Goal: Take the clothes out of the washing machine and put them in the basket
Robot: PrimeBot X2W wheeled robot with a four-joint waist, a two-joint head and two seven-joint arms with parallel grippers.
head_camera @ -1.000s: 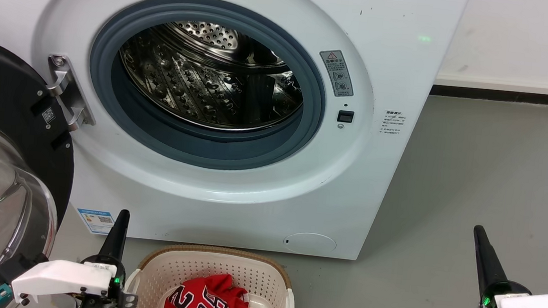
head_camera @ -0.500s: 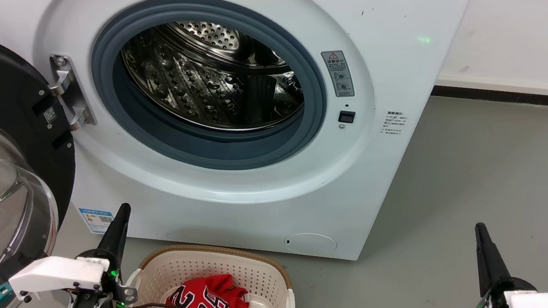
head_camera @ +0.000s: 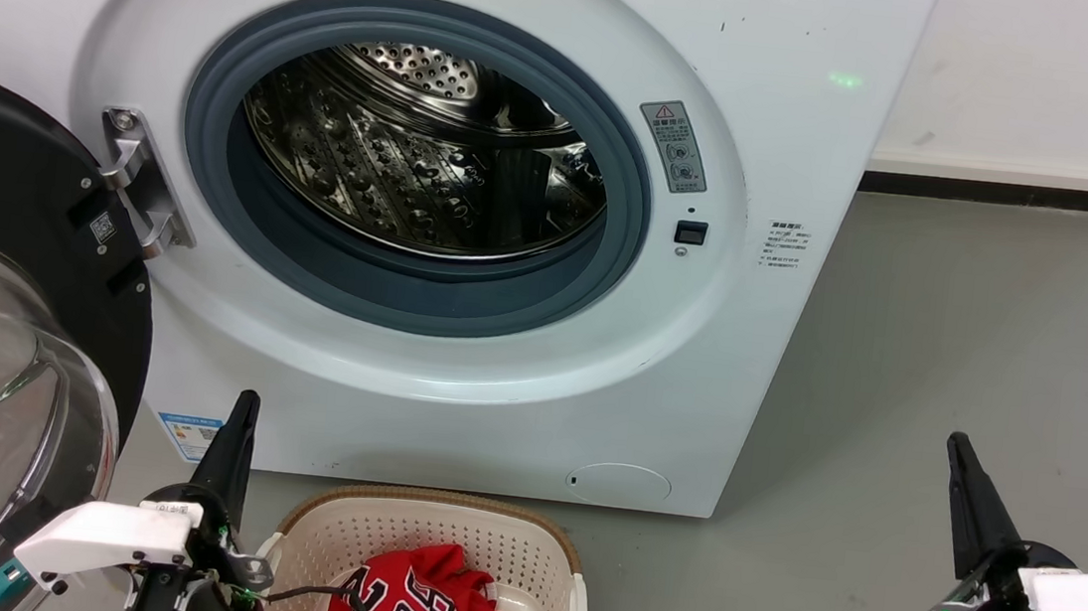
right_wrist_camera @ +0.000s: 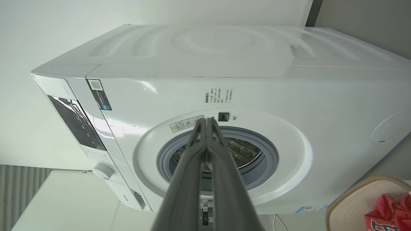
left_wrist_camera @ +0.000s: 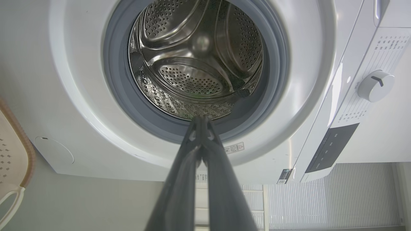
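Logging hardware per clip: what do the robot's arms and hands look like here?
The left hand and right hand each have two long, tapering dark-grey fingers on a black hub with green lights, behind white angular covers with dark screws. A thin black cable loops off the left wrist.

Grey floor (head_camera: 950,335) to my right. White wall (head_camera: 1045,74) behind it, dark skirting (head_camera: 1004,192) along its foot. Left wrist view: ribbed grey panel (left_wrist_camera: 321,205).

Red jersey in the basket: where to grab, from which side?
Probably pinch the raised fold at the far edge of the red jersey, coming straight down from above: that peak sticks up, and the basket walls block a sideways approach.
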